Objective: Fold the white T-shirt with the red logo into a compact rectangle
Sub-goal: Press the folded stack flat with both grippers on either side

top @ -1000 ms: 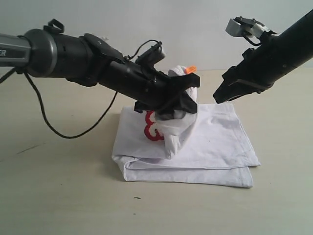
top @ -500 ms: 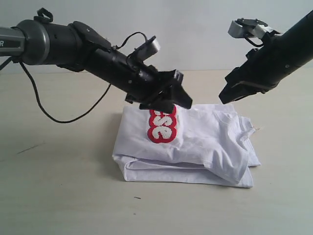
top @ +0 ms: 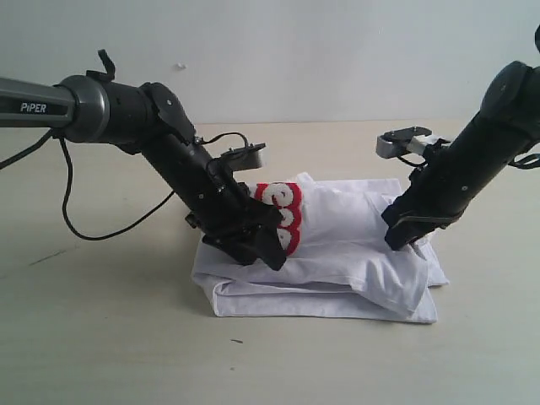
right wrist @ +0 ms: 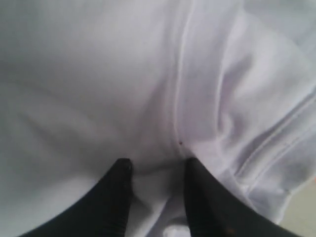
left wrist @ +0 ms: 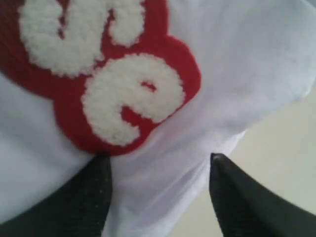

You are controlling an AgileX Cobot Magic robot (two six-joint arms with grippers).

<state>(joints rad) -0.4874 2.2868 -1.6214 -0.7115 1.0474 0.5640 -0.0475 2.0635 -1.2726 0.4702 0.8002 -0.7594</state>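
Descent finished: left gripper [top: 267,250], fingers wide beside the red logo [top: 283,207], and right gripper [top: 404,238], fingers slightly apart, press the white T-shirt [top: 342,249], gripping nothing; another fold likely.

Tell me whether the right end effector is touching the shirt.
Touching. The right wrist view shows the right end effector pressed into the shirt, with fabric creasing around its fingers and no gap.

Left tool [left wrist: 159,157] spread — right tool [right wrist: 157,160] pitched down.
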